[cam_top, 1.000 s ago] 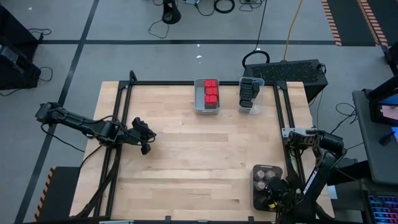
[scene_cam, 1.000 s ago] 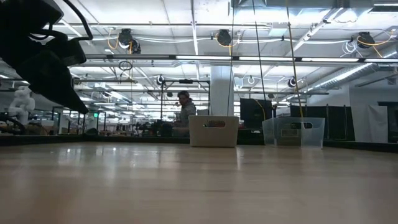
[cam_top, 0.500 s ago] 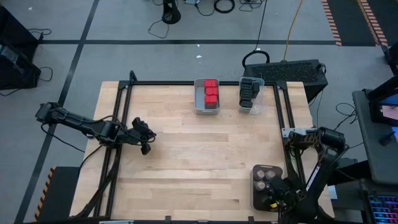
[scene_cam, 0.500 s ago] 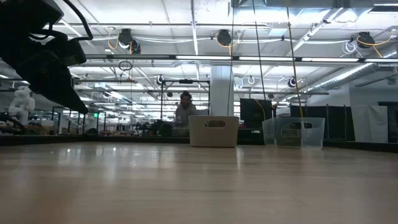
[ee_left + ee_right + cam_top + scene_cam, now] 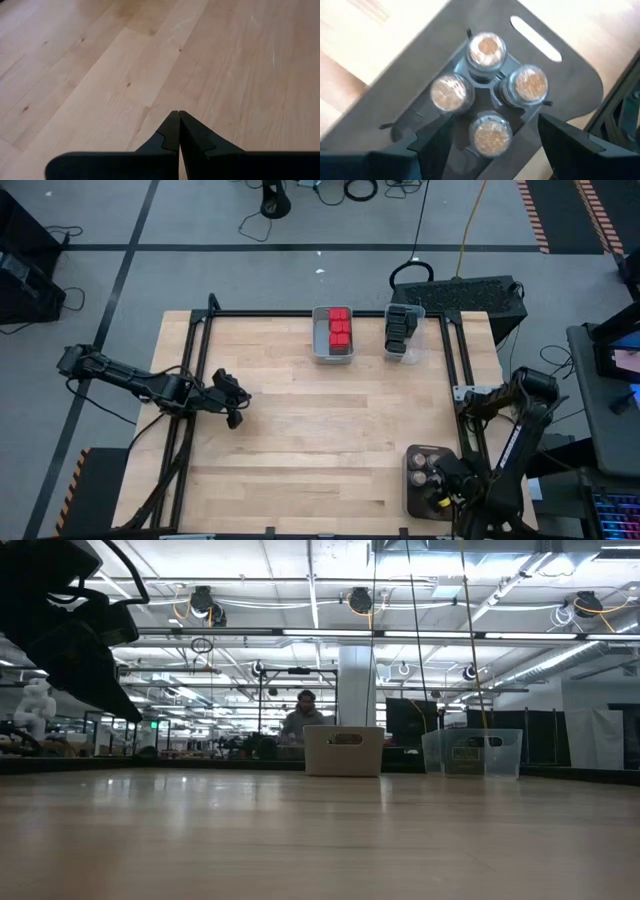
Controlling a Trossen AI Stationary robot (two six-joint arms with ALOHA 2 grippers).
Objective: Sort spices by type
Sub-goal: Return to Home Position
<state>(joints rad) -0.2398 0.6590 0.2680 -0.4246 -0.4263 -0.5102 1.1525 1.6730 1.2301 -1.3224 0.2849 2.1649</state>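
Nearest, the right gripper (image 5: 495, 117) hung spread wide and empty over four tan-topped jars (image 5: 487, 47) in the dark tray (image 5: 555, 85). Midway, the left gripper (image 5: 178, 116) was pinched closed on nothing above the table (image 5: 300, 430). Farthest, red-capped spices (image 5: 339, 330) sat in the grey bin (image 5: 320, 352), black spices (image 5: 399, 328) in the clear bin (image 5: 405, 358).

Bare tabletop (image 5: 330, 420) middle, grey bin (image 5: 333, 359), clear bin (image 5: 405, 359) far edge, jars (image 5: 487, 49) right corner

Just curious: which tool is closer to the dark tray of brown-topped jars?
Right. The right tool hovers open over the tray; the left tool sits shut, far off across the table near its left edge.
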